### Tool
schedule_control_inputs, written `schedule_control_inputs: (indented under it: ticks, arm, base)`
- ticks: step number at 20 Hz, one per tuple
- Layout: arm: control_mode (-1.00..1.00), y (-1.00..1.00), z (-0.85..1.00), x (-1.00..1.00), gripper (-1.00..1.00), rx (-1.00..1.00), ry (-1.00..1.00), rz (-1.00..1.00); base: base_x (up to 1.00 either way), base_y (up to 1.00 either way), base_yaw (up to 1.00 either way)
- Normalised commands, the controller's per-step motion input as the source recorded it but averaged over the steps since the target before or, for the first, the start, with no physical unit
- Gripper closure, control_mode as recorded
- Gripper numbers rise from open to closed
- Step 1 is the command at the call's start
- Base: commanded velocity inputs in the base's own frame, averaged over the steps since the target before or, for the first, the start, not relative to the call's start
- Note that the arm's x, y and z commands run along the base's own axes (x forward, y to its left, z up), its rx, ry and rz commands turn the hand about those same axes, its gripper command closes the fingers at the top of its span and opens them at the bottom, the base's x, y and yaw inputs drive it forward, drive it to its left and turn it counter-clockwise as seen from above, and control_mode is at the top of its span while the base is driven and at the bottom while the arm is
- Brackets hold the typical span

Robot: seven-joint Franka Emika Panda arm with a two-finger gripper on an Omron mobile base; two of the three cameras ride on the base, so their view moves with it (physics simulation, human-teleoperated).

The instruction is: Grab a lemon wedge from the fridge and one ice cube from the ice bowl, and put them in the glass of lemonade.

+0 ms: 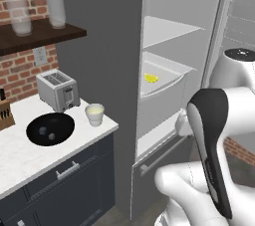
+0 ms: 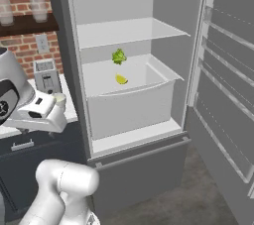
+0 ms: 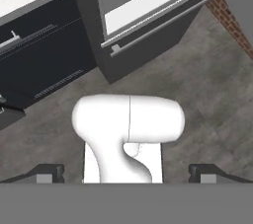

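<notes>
Fridge [image 2: 163, 1] door open ahead; lemon wedge [image 2: 121, 79] on its white drawer shelf. My gripper [image 3: 126, 173] fingers apart, facing floor [image 3: 207, 94], empty.

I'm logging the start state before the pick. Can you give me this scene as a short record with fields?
fridge: door open, white inside
lemon wedge: in the fridge's white drawer, near a green leafy item
ice bowl: on the counter by the toaster
glass of lemonade: right of the bowl
gripper: open, holding nothing, pointed at the floor
</notes>
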Motion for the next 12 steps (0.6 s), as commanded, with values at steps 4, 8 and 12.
schedule_control_inputs:
  ticks: [4, 8, 12]
  arm:
    - [-1.00, -0.03, -0.12, 0.00, -1.00, 0.00, -0.02, 0.00]
    - [-1.00, -0.11, -0.22, 0.00, -1.00, 0.00, -0.02, 0.01]
    - [1.00, -0.14, -0.08, 0.00, -1.00, 0.00, 0.00, 0.02]
  base:
    - [0.00, 0.00, 0.00]
    - [0.00, 0.00, 0.00]
    - [0.03, -0.52, 0.08]
